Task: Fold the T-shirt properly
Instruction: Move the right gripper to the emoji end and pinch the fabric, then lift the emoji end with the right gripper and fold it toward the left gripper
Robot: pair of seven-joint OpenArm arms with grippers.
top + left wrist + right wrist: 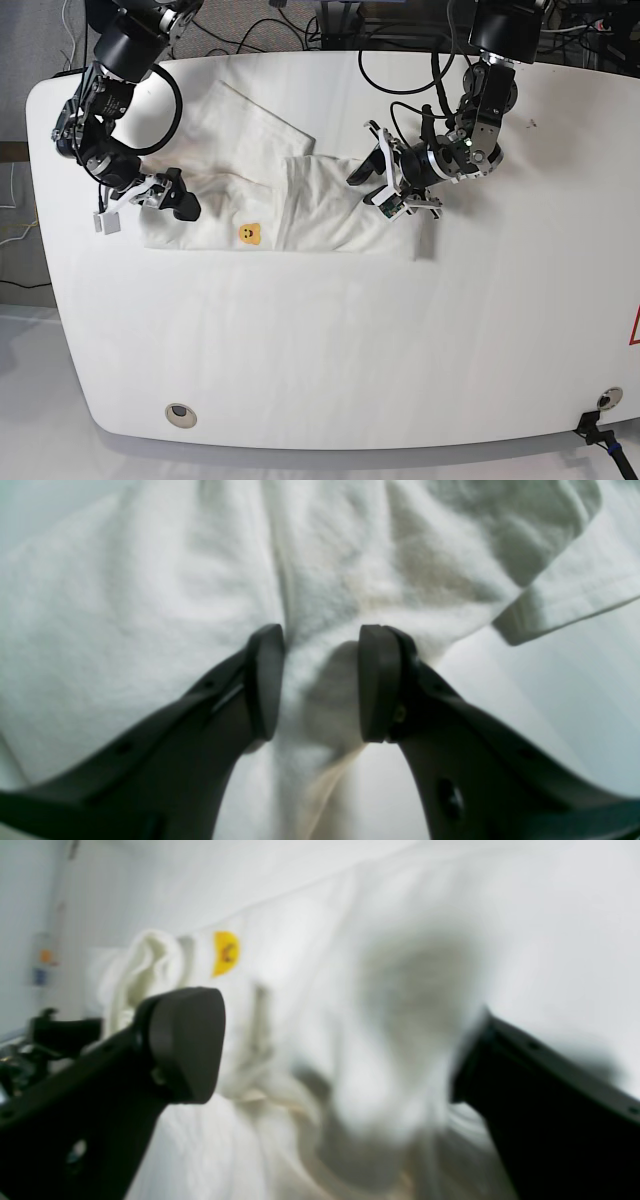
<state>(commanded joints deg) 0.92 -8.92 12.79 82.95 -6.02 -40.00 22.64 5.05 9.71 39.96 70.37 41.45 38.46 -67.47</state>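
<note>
In my left wrist view the dark two-fingered left gripper (320, 680) sits at the bottom of the frame, open over the white short-sleeved cotton T-shirt (165, 605), with no cloth pinched between both pads. The right wrist view is too blurred to settle much: the dark right gripper (335, 1050) looks spread wide, with soft folds filling the gap, and I cannot tell whether it has any hold. From the base view the T-shirt (290, 190) lies partly folded and rumpled in the upper middle of the frame, a small yellow print showing near its lower edge. I judge the fabric light, limp and apt to slump or drag, so I would take it at a hem, a sleeve seam or a doubled fold rather than a loose single layer. The white rounded tabletop (330, 340) looks smooth, so cloth should slide. Behind it, along the top edge, hang black cables (400, 60).
</note>
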